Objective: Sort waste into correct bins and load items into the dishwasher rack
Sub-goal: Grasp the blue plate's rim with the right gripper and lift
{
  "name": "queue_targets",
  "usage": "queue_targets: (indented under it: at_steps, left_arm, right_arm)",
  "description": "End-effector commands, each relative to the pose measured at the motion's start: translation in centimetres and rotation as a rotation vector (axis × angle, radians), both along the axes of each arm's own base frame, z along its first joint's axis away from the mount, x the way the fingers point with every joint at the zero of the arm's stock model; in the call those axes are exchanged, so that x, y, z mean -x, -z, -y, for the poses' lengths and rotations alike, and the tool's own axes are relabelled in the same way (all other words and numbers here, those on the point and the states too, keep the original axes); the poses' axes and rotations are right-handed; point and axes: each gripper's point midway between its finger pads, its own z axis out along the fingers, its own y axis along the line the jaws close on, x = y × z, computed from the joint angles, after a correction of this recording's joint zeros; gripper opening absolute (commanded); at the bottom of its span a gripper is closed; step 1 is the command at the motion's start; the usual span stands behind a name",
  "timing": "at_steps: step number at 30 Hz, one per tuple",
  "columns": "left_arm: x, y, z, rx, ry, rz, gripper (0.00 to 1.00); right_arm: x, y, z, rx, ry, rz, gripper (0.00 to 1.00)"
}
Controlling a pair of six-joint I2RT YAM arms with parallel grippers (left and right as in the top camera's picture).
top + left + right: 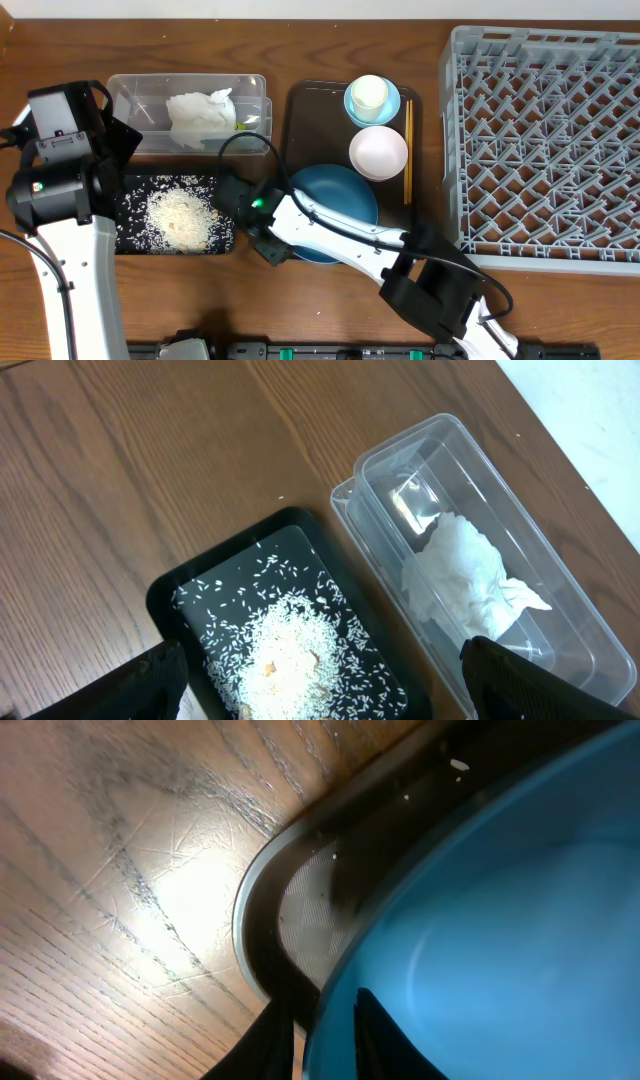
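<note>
The large dark-blue bowl sits at the near end of the dark brown serving tray. My right gripper is shut on the bowl's left rim, one finger outside and one inside. On the tray behind it stand a light-blue bowl and a white-pinkish bowl, with chopsticks along the right side. My left gripper hangs open above the black tray, which holds rice. A crumpled napkin lies in the clear tub.
The grey dishwasher rack fills the right side of the table. The clear tub and black tray lie one behind the other at the left, close to the brown tray. My right arm stretches across the near edge of the table.
</note>
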Motion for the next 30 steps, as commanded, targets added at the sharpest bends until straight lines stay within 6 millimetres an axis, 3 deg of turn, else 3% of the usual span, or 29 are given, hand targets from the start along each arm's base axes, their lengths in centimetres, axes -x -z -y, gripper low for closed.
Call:
queue_targets:
  at_steps: [1, 9, 14, 16, 18, 23, 27, 30]
  left_arm:
    - [0.2, 0.2, -0.5, -0.008, -0.027, -0.008, 0.90]
    - [0.2, 0.2, -0.5, -0.008, -0.027, -0.007, 0.90]
    - [0.2, 0.2, -0.5, -0.008, -0.027, -0.008, 0.90]
    - [0.2, 0.2, -0.5, -0.008, -0.027, -0.008, 0.90]
    - [0.2, 0.2, -0.5, -0.008, -0.027, -0.008, 0.90]
    - [0.2, 0.2, -0.5, -0.008, -0.027, -0.008, 0.90]
    - [0.2, 0.2, -0.5, -0.008, -0.027, -0.008, 0.90]
    - [0.2, 0.2, -0.5, -0.008, -0.027, -0.008, 0.90]
  right_arm:
    - [0.0, -0.6, 0.2, -0.009, 0.016, 0.015, 0.21]
    - [0.2, -0.1, 0.1, -0.009, 0.010, 0.015, 0.23]
    - [0.3, 0.3, 0.2, -0.008, 0.017, 0.014, 0.12]
    - [0.3, 0.2, 0.2, -0.008, 0.017, 0.014, 0.02]
    - [0.3, 0.0, 0.0, -0.016, 0.016, 0.013, 0.01]
    - [-0.5, -2.8, -2.2, -0.115, 0.002, 0.033, 0.01]
    - [-1.5, -6.5, -3.8, -0.189, -0.025, 0.056, 0.01]
    - [-3.2, -10.3, -3.7, -0.227, 0.002, 0.090, 0.01]
